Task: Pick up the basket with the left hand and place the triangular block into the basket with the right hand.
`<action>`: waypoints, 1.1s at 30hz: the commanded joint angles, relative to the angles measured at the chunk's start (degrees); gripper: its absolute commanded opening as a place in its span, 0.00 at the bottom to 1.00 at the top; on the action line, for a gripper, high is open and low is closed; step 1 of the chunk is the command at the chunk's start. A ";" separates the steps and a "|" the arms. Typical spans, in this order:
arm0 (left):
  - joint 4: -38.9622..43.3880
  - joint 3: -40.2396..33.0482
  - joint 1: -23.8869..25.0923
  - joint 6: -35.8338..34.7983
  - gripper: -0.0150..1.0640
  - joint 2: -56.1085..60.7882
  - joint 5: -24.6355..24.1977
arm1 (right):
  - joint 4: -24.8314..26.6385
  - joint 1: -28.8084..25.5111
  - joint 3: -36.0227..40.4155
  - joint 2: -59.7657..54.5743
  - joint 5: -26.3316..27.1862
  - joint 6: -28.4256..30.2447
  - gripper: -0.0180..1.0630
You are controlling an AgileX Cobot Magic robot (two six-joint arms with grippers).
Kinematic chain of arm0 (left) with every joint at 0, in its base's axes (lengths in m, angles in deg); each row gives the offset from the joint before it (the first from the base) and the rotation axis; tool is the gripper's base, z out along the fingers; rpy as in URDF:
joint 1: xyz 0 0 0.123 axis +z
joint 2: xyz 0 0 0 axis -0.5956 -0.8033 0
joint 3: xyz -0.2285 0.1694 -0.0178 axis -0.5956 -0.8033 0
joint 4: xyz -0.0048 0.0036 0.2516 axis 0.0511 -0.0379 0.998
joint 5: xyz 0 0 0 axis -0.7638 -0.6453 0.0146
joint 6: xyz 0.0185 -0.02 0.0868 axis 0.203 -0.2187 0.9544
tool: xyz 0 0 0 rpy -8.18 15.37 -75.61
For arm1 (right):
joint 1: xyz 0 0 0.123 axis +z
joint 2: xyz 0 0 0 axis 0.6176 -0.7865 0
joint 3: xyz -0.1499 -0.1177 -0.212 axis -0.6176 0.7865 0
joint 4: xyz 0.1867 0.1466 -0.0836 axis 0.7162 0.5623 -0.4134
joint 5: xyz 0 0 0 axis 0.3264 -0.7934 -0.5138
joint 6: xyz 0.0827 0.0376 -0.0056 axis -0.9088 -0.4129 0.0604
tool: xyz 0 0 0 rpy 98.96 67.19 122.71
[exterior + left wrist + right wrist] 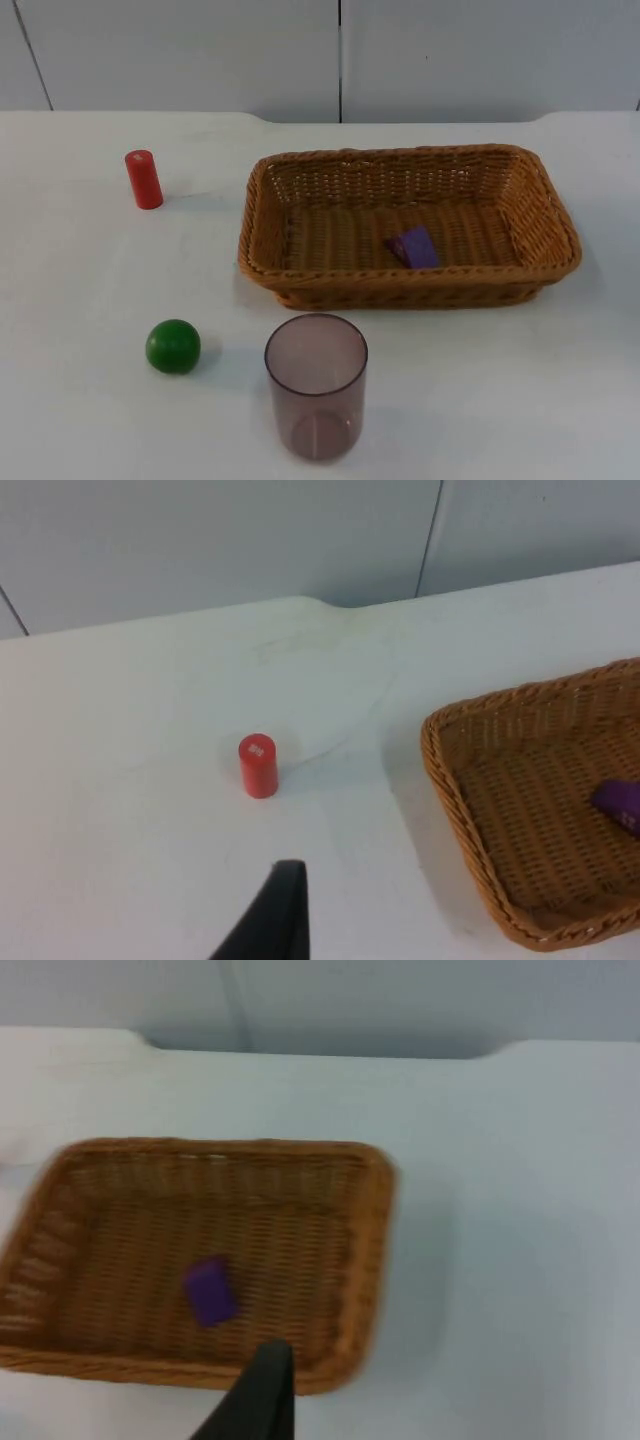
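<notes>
- From the top view, the wicker basket sits flat on the white tabletop, a little toward three o'clock of the middle.
- The purple triangular block lies on the basket's woven floor, close to the wall at six o'clock, so it is already inside.
- A red cylinder stands upright at about nine o'clock of the basket, well apart from it.
- A green ball rests at about seven o'clock of the basket, clear of everything else.
- A clear purplish cup stands upright at six o'clock of the basket, near its outer wall but not touching; the ball is at nine o'clock of the cup.
- The grey partition wall closes the tabletop at twelve o'clock.
- From the left wrist view, one black fingertip of the left tool hangs above bare tabletop; I cannot tell whether the fingers are apart or together.
- Beyond it stand the red cylinder and one corner of the basket, with an edge of the purple block inside.
- From the right wrist view, a black fingertip of the right tool hovers near the basket rim; again I cannot tell its state.
- The purple block lies on the basket floor, nothing gripping it.
</notes>
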State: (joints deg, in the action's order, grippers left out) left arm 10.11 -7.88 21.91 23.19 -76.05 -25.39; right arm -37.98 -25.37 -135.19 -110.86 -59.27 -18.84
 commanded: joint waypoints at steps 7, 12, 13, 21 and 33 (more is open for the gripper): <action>1.00 -0.13 0.09 -0.39 0.98 0.63 0.27 | -12.63 -6.42 0.14 6.72 -4.66 -3.48 0.99; 3.87 -0.13 0.09 -0.58 0.98 0.63 2.75 | -20.96 -6.42 0.14 10.39 -3.60 -8.88 0.99; 3.87 -0.13 0.09 -0.58 0.98 0.63 2.75 | -20.96 -6.42 0.14 10.39 -3.60 -8.88 0.99; 3.16 -0.13 0.09 -2.81 0.98 1.71 4.42 | -25.48 -6.42 -0.73 16.62 3.70 -13.32 0.99; 14.09 -1.28 0.09 -1.47 0.98 14.98 12.81 | 12.86 -6.29 3.72 17.30 11.15 18.34 0.99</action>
State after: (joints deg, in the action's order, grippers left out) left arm 22.03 -8.65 21.91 21.57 -62.88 -13.49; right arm -31.97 -31.45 -132.23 -93.89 -50.38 -7.35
